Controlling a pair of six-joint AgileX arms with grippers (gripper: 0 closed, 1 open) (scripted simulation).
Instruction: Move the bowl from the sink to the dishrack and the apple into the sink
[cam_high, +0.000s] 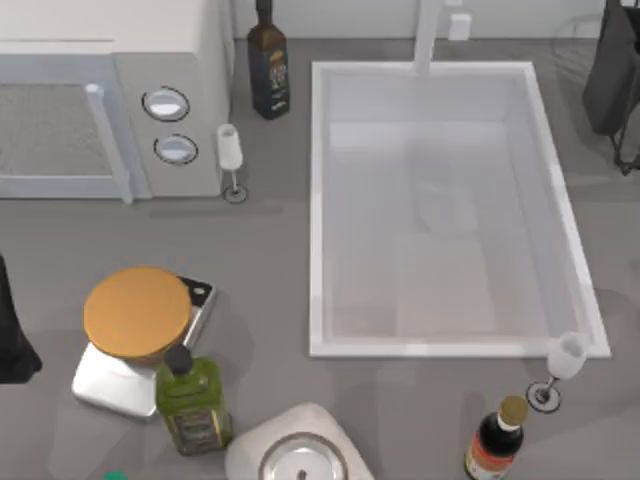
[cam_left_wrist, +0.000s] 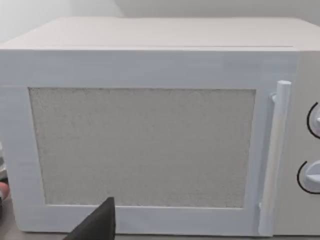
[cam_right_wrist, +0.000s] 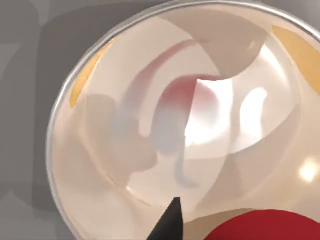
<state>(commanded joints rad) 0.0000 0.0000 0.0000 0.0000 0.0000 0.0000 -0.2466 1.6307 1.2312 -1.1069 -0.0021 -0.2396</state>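
Hovering over a pale glossy dish (cam_right_wrist: 165, 115), right hand's fingertip (cam_right_wrist: 170, 222); right arm (cam_high: 612, 70) at the table's far right, beyond the sink (cam_high: 320, 200). Grip impossible to tell. Probably the apple (cam_right_wrist: 260, 227): red curve just beside that fingertip, nearest this arm. Sink bare, bowl seemingly out already. Left hand's fingertip (cam_left_wrist: 97, 222) parked facing the microwave (cam_left_wrist: 145, 145).
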